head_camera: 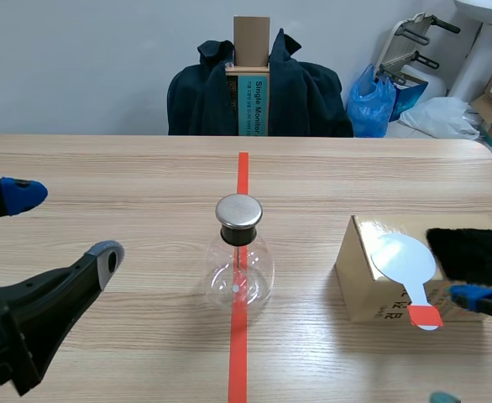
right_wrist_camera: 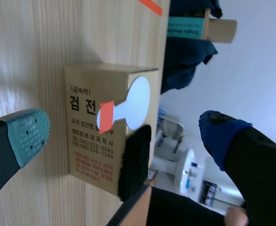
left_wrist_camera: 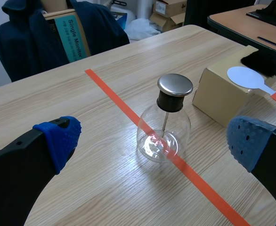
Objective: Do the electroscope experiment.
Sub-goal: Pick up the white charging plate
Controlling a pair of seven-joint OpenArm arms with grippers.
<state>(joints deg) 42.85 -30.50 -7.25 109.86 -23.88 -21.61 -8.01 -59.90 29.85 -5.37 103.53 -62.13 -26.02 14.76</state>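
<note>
Both spread wide, left end effector [left_wrist_camera: 155, 139] and right end effector [right_wrist_camera: 125, 132] — white paddle [head_camera: 404, 260] flat on box [head_camera: 355, 269], handle [head_camera: 422, 309] toward robot.

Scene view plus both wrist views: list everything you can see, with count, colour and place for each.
table: one, light wood, under everything.
tape line: one, orange-red, running down the table's middle.
electroscope flask: one, clear glass with black stopper and silver cap, standing on the tape line.
cardboard box: one, tan, on the table at the flask's right.
paddle: one, white with orange-red handle tip, lying on the box, its handle overhanging.
fuzzy pad: one, black, on the box beside the paddle.
jacket: one, dark, draped beyond the table's far edge.
plastic bag: one, blue, behind the table.
left hand: open, left of the flask.
right hand: open, before the box.
</note>
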